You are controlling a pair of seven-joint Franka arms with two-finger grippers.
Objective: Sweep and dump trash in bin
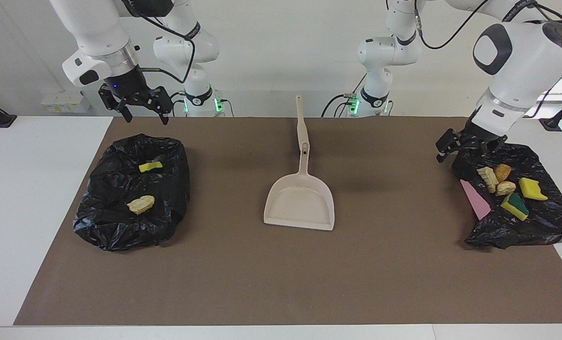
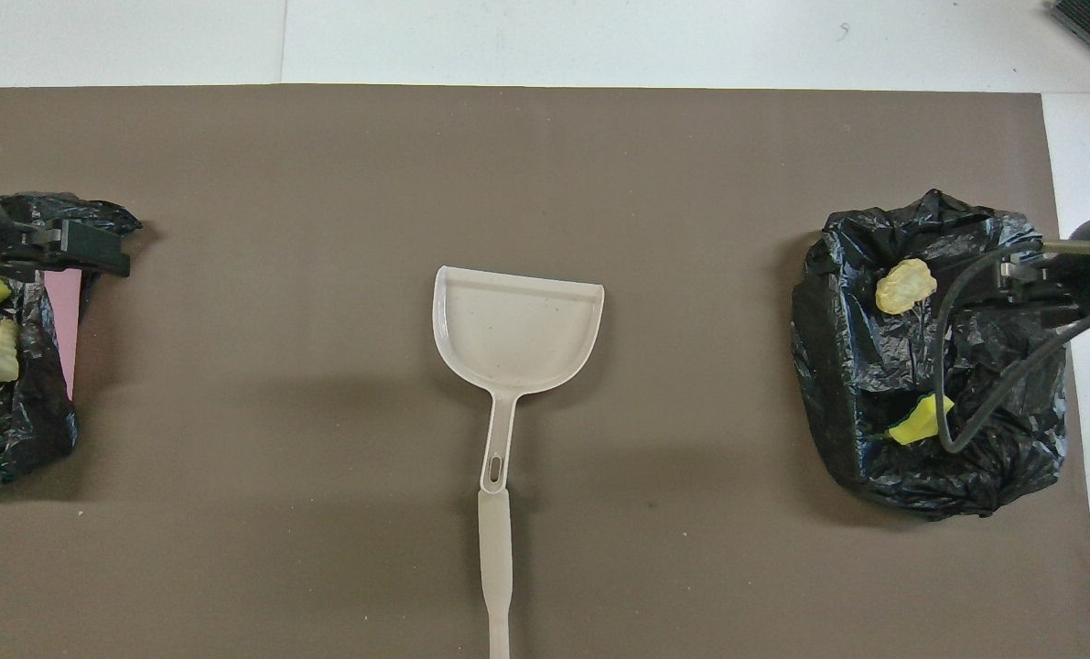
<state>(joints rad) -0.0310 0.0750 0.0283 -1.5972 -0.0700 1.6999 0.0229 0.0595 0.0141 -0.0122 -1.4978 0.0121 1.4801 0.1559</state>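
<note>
Several trash pieces [image 1: 498, 182], tan lumps and yellow sponge chunks, lie on a black plastic bag [image 1: 535, 222] at the left arm's end of the table. My left gripper [image 1: 465, 150] hangs open and empty over that bag's edge; in the overhead view the left gripper [image 2: 78, 249] is beside a pink sheet [image 2: 61, 320]. The black-lined bin [image 1: 167, 189] at the right arm's end holds a yellow chunk [image 1: 150, 166] and a tan lump [image 1: 140, 204]. My right gripper [image 1: 146, 113] waits open and empty over the bin's rim nearest the robots.
A beige dustpan [image 1: 299, 203] lies flat in the middle of the brown mat [image 1: 281, 274], its mouth away from the robots. The dustpan's handle points toward the robots. White table shows at both ends of the mat.
</note>
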